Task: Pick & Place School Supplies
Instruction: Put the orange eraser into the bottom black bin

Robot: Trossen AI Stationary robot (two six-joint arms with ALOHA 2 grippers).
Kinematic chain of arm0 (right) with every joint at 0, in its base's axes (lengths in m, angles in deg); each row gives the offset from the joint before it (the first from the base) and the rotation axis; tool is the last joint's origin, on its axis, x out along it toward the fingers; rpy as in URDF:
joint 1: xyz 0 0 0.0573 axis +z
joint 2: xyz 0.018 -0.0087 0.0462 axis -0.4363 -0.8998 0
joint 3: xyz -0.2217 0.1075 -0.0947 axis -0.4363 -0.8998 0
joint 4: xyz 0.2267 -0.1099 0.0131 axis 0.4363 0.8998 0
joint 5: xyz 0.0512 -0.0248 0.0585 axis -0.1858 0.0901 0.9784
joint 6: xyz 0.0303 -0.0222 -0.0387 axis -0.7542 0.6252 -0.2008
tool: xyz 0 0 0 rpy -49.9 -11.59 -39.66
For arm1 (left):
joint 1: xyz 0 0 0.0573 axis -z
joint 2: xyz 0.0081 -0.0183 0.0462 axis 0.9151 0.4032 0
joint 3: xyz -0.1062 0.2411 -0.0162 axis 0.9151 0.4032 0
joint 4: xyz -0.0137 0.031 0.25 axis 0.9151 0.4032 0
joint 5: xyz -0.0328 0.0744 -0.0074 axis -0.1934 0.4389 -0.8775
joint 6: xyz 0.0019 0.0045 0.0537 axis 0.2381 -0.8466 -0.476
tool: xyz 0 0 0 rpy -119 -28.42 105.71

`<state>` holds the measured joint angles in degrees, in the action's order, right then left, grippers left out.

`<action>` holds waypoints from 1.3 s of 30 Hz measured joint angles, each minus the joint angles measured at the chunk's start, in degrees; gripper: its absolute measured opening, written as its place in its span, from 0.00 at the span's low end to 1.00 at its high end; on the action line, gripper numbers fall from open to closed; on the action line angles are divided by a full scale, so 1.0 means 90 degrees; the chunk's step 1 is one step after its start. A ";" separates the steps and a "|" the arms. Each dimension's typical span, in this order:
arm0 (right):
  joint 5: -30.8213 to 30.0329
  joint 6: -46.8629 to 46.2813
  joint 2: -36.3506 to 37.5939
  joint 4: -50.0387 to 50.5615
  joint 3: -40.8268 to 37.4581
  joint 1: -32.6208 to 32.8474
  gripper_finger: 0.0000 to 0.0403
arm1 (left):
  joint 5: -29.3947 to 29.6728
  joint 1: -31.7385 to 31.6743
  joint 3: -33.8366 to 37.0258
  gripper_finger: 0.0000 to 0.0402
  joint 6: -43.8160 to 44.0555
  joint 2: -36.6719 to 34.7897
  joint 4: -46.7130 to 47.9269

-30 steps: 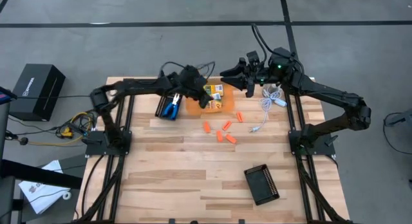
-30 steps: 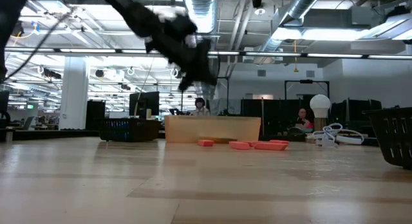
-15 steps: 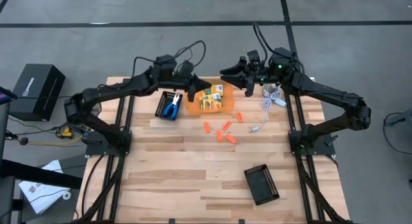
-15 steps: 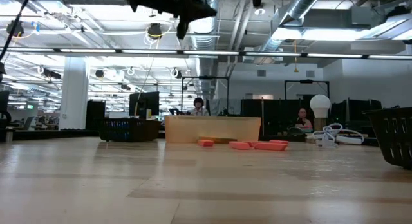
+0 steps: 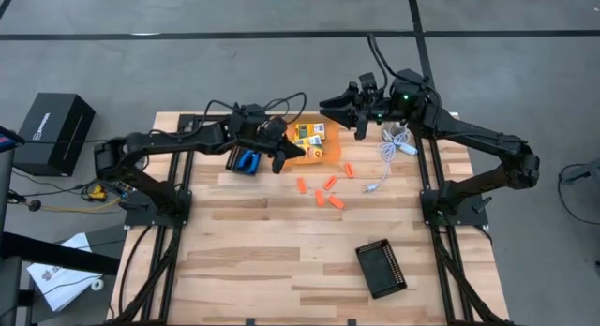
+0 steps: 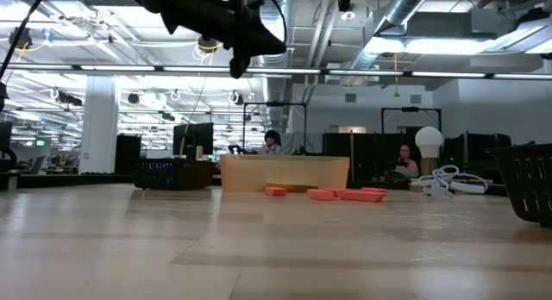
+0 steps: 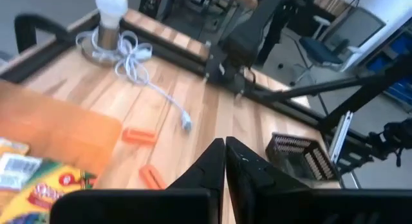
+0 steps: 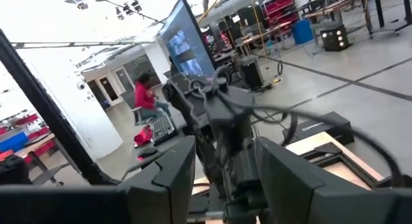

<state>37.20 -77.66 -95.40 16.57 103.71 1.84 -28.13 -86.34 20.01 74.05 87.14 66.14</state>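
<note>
Nearest the table's front edge: black ridged tray (image 5: 381,268), alone on the wood table (image 5: 281,260), front-right, well apart from everything else.

Mid-table: short orange sticks (image 5: 323,192) scattered loose on the bare wood, none touched. In the left wrist view two of them (image 7: 138,135) lie beside an orange bin.

Farther back: orange bin (image 5: 302,155) w/ yellow-and-green crayon boxes (image 5: 310,138) in it; one box (image 7: 45,185) also shows in the left wrist view. Just left of the bin, a 2nd black ridged tray (image 5: 246,154) holds blue-handled pliers (image 5: 247,162).

Left gripper (image 5: 281,159) hangs above the table, over the bin's front-left edge, between pliers tray and crayon boxes. Fingers pressed together, nothing between them; left wrist view shows the two tips (image 7: 224,161) touching. In the low view the arm is well up off the surface.

Back right: white cable (image 5: 384,162) w/ round bulb (image 7: 111,5) near the table's far edge. Right gripper (image 5: 330,106) is held in the air over the far edge, behind the bin. Its fingers (image 8: 168,169) stand partly apart, nothing held.

Beyond the table: person in red seated (image 8: 145,98), seen in the right wrist view.
</note>
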 joint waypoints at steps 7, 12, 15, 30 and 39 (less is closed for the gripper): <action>-0.0034 -0.0188 0.0001 0.0186 0.0002 0.0000 0.38 | -0.0041 -0.0031 0.0083 0.02 -0.0074 0.0000 -0.0049; -0.1076 0.0357 0.0001 0.2503 0.0005 -0.0091 0.38 | -0.0034 -0.0141 0.0083 0.02 -0.0340 0.0000 -0.0065; -0.1747 0.0676 -0.0072 0.4174 -0.0034 -0.0267 0.38 | 0.0059 -0.0243 0.0083 0.02 -0.0439 0.0000 -0.0064; 0.0126 -0.0292 -0.0207 0.1803 -0.3663 0.0171 0.02 | 0.0362 -0.0762 0.0095 0.01 -0.0152 0.0010 -0.0058; 0.0564 -0.0446 -0.1046 0.1416 -0.4161 0.0301 0.00 | 0.0359 -0.0799 0.0567 0.00 0.0113 0.0010 -0.0068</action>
<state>42.27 -81.67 -104.81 29.31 66.26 4.55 -24.90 -93.53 25.11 75.06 87.23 65.52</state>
